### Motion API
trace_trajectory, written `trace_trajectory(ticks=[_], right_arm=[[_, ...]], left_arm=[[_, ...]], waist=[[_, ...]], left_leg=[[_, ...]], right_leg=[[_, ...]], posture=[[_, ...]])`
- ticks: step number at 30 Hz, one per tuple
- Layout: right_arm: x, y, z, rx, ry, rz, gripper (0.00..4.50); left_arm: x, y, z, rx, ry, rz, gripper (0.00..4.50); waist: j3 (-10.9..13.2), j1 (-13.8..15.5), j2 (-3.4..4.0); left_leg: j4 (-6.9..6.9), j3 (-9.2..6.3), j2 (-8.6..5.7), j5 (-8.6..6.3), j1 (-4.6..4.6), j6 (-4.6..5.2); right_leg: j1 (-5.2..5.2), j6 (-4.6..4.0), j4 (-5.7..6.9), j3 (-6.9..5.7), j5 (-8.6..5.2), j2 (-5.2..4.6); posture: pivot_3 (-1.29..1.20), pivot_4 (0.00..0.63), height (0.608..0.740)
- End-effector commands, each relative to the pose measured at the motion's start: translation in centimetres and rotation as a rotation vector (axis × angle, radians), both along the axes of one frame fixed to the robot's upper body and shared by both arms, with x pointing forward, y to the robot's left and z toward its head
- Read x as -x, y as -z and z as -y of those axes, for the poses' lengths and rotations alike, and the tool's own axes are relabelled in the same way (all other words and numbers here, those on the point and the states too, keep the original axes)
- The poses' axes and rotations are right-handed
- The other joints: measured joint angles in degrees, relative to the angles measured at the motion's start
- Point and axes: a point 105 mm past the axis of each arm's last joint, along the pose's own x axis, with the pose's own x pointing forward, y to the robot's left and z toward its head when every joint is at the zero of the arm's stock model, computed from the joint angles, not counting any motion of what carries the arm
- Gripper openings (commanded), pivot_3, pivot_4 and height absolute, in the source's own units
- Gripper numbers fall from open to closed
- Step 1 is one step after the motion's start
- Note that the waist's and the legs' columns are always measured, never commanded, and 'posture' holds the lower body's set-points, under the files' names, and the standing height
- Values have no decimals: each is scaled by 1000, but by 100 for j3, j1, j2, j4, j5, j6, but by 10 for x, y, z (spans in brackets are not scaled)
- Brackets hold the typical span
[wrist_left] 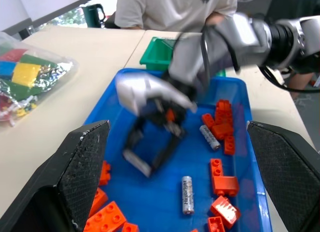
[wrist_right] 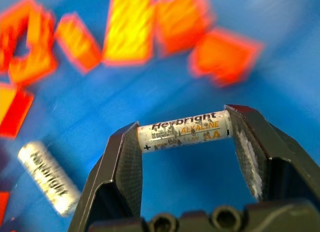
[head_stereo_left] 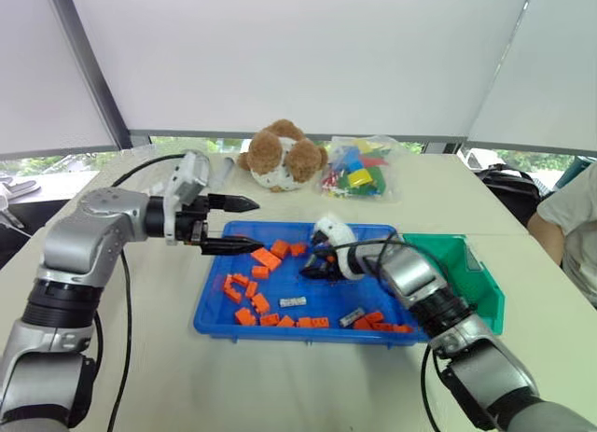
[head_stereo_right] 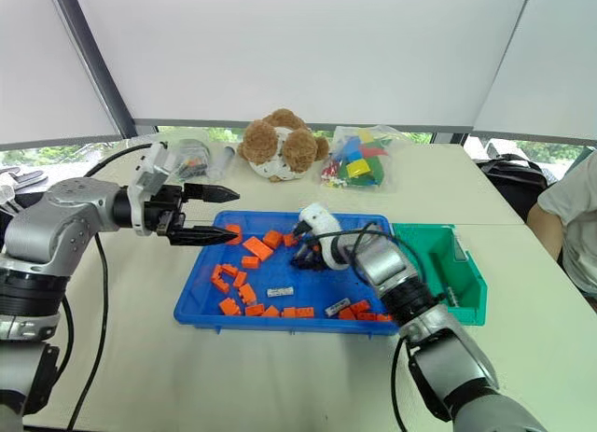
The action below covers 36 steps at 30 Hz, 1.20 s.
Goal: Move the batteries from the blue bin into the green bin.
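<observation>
You've got a battery (wrist_right: 184,131) pinched end to end in your right gripper (wrist_right: 186,142), above the blue bin (head_stereo_left: 213,306). Two batteries lie in it. Now carry it to the green bin (head_stereo_left: 488,295). Your left gripper (head_stereo_left: 244,227) hovers spread.

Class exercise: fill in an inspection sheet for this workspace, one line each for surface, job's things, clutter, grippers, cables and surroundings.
Surface: pale table, blue bin and green bin side by side on it.
Job's things: one battery held end to end in the right gripper; two batteries lie in the blue bin.
Clutter: orange blocks scattered in the blue bin; teddy bear and bag of coloured blocks behind it.
Grippers: left gripper open, above the blue bin's far left corner; right gripper shut on the battery, over the bin.
Cables: black cables along both arms.
Surroundings: white blinds, windows, a seated person at the right.
</observation>
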Motion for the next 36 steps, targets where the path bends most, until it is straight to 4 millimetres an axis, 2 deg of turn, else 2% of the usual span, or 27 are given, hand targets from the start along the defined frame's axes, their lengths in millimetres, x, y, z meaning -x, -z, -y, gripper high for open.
trace_trajectory(ticks=[1, 5, 7, 10, 13, 15, 18, 20, 23, 26, 27, 33, 36], right_arm=[[16, -64, 56, -63, 154, 168, 2183], [48, -68, 115, 19, 310, 172, 2183], [59, -63, 132, 54, 356, 152, 2183], [73, -47, 150, 90, 402, 88, 2183], [80, -32, 150, 89, 387, 31, 2183], [81, -26, 154, 102, 402, 21, 3213], [80, -34, 156, 78, 408, 36, 4473], [80, -40, 153, 78, 397, 52, 4473], [79, -48, 140, 83, 341, 81, 4473], [86, -56, 84, -5, 88, 84, 4473], [88, -55, 71, -18, 30, 75, 4473], [89, -31, 5, -5, -259, 39, 4473], [86, -11, -17, 66, -385, 21, 4473]], left_arm=[[2, -7, 2, 4, 13, 40, 4500], [0, -2, 6, 2, 33, 32, 4500], [0, 0, 9, 3, 45, 30, 4500], [-2, 0, 13, 10, 61, 31, 4500], [-3, 0, 15, 13, 70, 33, 4500], [-4, 1, 16, 13, 74, 34, 4500], [-4, 0, 17, 13, 77, 36, 4500], [-4, 0, 17, 11, 78, 35, 4500], [-4, 0, 16, 9, 75, 35, 4500], [-3, 1, 16, 6, 73, 34, 4500], [-3, 1, 16, 5, 72, 34, 4500], [-2, -1, 16, 4, 70, 39, 4500], [-1, -2, 16, 3, 69, 44, 4500]], waist=[[-1, 20, -2], [-3, 48, -5], [-3, -18, -4], [-4, -76, -2], [-4, -85, -1], [-4, -64, -2], [-4, -44, -2], [-4, -42, -2], [-4, -40, -2], [-4, -57, -2], [-4, -84, -1], [-4, -47, -2], [-4, -31, -2]], left_leg=[[0, -1, 0, 0, 0, 0], [-3, 0, -1, -4, 3, 6], [-3, 1, -1, -4, 8, 7], [-2, 2, 0, -3, 13, 6], [-3, 2, 1, -3, 14, 6], [-2, 1, 1, -3, 13, 6], [0, 2, -1, -3, 11, 6], [0, 2, -1, -3, 11, 6], [0, 2, -1, -3, 11, 6], [-1, 1, -1, -3, 11, 6], [-1, 0, 2, -3, 12, 6], [-1, -3, 2, -3, 9, 6], [1, -3, 1, -3, 7, 6]], right_leg=[[0, 0, 0, -1, 0, 0], [4, 0, -10, -1, 0, 3], [6, 0, -9, 2, 0, 6], [5, 0, -6, 8, 0, 11], [5, 0, -4, 10, 0, 13], [5, 0, -4, 10, 0, 13], [5, 0, -6, 11, 0, 9], [5, 0, -6, 11, 0, 9], [6, 0, -6, 10, 0, 9], [5, 0, -6, 10, 0, 10], [6, 0, -6, 9, 0, 12], [5, 0, -6, 6, 0, 11], [5, 0, -7, 5, 0, 9]], posture=[[0, 150, 733], [0, 150, 733], [0, 150, 733], [0, 150, 733], [0, 150, 733], [0, 150, 733], [0, 150, 733], [0, 150, 733], [0, 150, 733], [0, 150, 733], [0, 150, 733], [0, 150, 733], [0, 150, 733]])
